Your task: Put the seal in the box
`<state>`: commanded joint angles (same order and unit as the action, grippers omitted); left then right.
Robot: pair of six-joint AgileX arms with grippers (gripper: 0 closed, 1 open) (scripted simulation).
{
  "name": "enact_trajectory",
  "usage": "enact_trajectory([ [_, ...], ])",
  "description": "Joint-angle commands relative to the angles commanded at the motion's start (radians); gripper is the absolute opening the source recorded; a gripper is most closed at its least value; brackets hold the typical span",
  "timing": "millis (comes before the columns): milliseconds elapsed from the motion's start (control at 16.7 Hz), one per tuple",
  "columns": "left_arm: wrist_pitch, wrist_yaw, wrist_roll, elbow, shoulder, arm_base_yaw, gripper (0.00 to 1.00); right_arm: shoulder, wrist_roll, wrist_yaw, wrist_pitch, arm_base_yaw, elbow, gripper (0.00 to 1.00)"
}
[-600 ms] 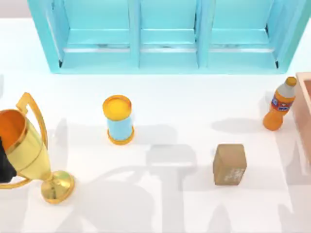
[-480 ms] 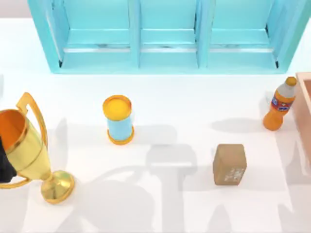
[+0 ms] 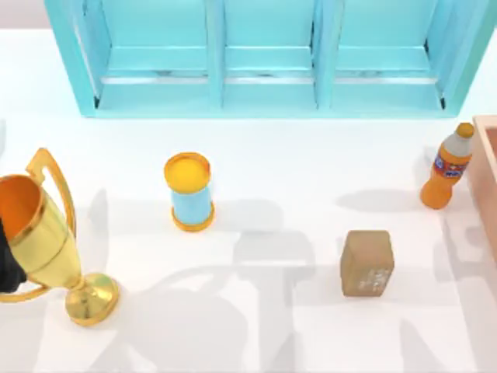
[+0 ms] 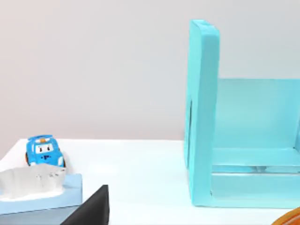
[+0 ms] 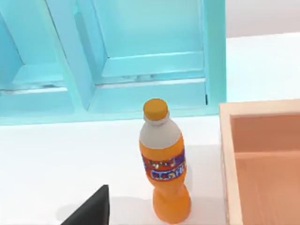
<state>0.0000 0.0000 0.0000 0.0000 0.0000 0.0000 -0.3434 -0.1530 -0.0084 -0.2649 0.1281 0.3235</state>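
The seal [image 3: 366,263] stands free near the counter's right edge; approach from above, squarely; claw states cannot be told.

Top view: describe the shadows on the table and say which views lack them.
Top view: broad grey shadows cross the white table, one reaching the small brown wooden block, another lying beside the orange soda bottle. Right wrist view: a faint shadow at that bottle's base. Left wrist view: evenly lit, with no strong shadows by the turquoise shelf cabinet.
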Motion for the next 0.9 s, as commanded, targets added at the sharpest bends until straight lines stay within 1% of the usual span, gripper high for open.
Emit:
enact_trajectory([
  [360, 0.0, 0.0, 0.0, 0.0, 0.0, 0.0, 1.0, -0.612, -0.19, -0.002, -0.366, 0.17, 0.486, 1.0],
  [600, 0.0, 0.0, 0.0, 0.0, 0.0, 0.0, 1.0, -0.957, -0.301, -0.001, -0.595, 0.288, 0.792, 1.0],
  [780, 0.0, 0.0, 0.0, 0.0, 0.0, 0.0, 1.0, -1.216, -0.367, -0.001, -0.748, 0.366, 0.973, 1.0],
  [900, 0.0, 0.0, 0.0, 0.0, 0.0, 0.0, 1.0, -1.344, -0.401, 0.0, -0.837, 0.406, 1.059, 1.0],
])
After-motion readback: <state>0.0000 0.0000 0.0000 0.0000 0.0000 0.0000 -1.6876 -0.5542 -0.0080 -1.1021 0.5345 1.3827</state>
